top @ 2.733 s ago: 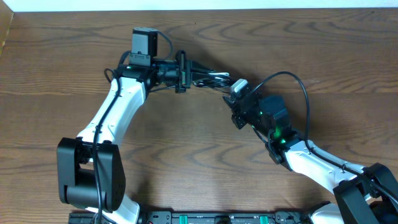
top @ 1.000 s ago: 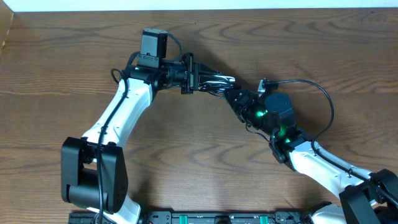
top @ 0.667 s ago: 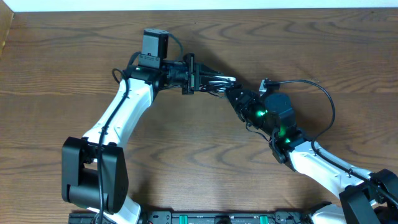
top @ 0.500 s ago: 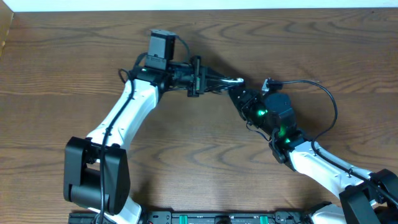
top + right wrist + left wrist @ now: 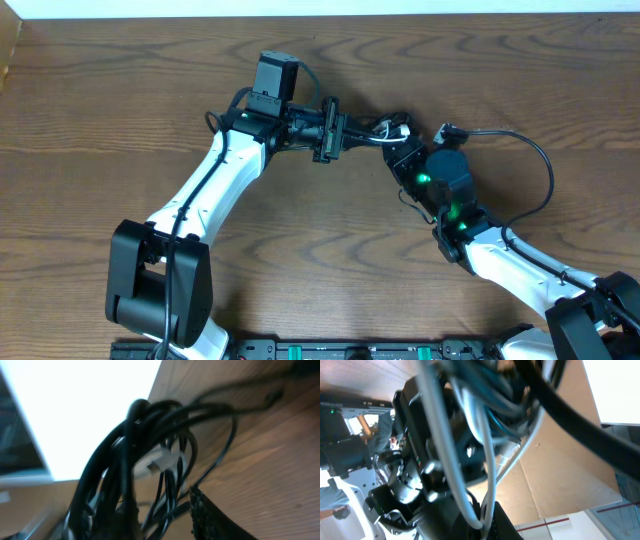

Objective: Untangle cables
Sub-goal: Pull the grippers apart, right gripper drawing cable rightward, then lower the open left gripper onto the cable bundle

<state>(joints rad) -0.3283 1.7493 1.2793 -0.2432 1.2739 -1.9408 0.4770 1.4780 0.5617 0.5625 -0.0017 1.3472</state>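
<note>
The cables [image 5: 388, 128] are a tangled bunch of thin black cords and one white cord, held off the table between my two grippers at the back middle. My left gripper [image 5: 348, 138] points right and is shut on the bunch's left end. In the left wrist view the white and black cords [image 5: 485, 455] run close past the camera into the jaws [image 5: 485, 517]. My right gripper [image 5: 402, 152] is closing on the bunch's right side. In the right wrist view the black loops [image 5: 150, 445] and a white plug [image 5: 156, 467] sit between the fingers [image 5: 167, 510].
The brown wooden table [image 5: 320, 250] lies under both arms. The right arm's own thick black wire [image 5: 535, 165] loops out to the right. A pale wall edge [image 5: 320, 8] runs along the far side of the table.
Both grippers have shifted to the right together with the cable bunch held between them. The left arm has stretched further right and the bunch looks more bunched up.
</note>
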